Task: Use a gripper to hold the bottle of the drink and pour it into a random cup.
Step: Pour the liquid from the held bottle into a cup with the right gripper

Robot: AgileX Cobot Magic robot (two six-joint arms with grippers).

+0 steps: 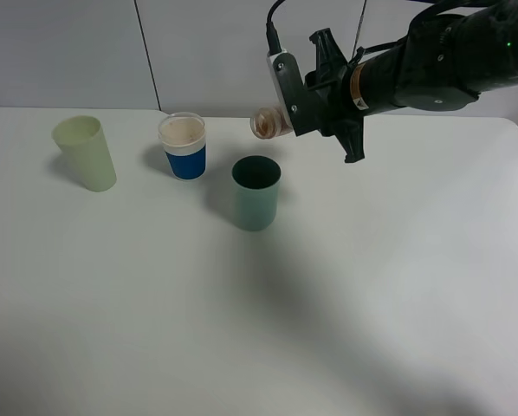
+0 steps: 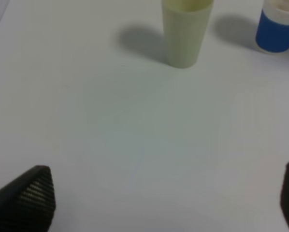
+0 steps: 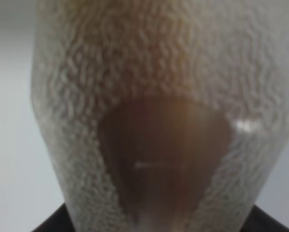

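The black right gripper [image 1: 287,111] was clamped tight on the small translucent plastic bottle [image 1: 265,122], which hung in the air tipped onto its side, wide mouth facing the cups. In the right wrist view, brown drink [image 3: 166,154] pooled inside the bottle's textured wall. The plain teal-green plastic tumbler [image 1: 256,192] stood just below and in front of that mouth, not touching it. A blue-and-white cup [image 1: 183,149] stood near on its left, with a pale yellow-green tumbler [image 1: 85,154] farther left, both close to the far edge of the white table [image 1: 372,286]. A broad stretch of tabletop lay in front and to the right. The black left gripper [image 2: 166,200] hovered over the table with its jaws wide, holding nothing.
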